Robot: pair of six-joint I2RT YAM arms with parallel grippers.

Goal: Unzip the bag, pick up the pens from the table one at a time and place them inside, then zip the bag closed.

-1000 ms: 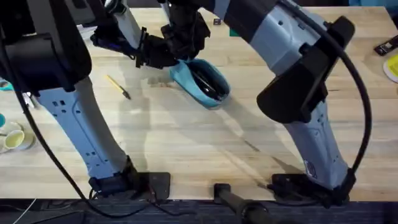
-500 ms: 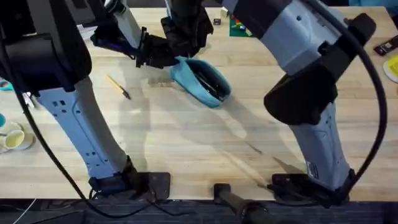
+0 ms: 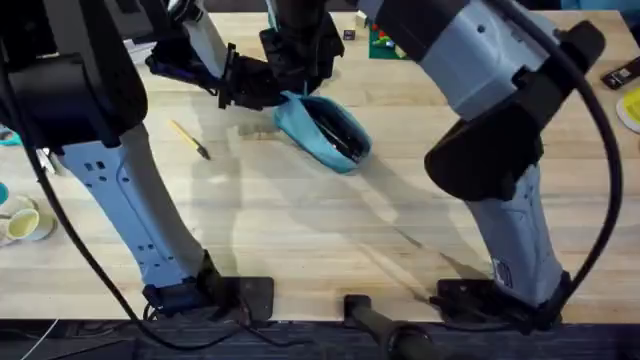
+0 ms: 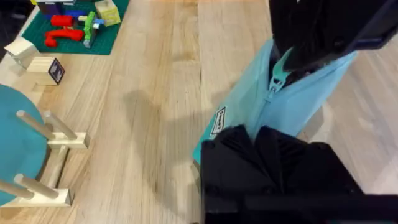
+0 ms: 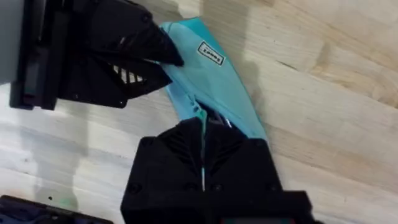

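Observation:
The light blue bag (image 3: 325, 132) lies slanted on the table (image 3: 300, 230), its mouth gaping dark along the middle. My left gripper (image 3: 268, 90) is shut on the bag's far end, pinching the fabric corner (image 4: 231, 124) by the small label. My right gripper (image 3: 300, 82) comes down from above beside it and is shut on the zipper pull (image 4: 277, 78) at that same end. In the right wrist view the zipper line (image 5: 202, 121) runs straight into my right gripper (image 5: 202, 134). The pens are in view inside the bag's open mouth.
A thin yellow stick with a dark tip (image 3: 190, 138) lies left of the bag. A teal disc on a wooden stand (image 4: 25, 155), small blocks (image 4: 46, 68) and a green mat with toys (image 4: 68, 25) sit farther back. A cup (image 3: 20, 222) stands at the left edge.
The right arm's elbow has swung a little to the right and its gripper has edged back over the bag's far end. The bag and the left gripper have stayed put.

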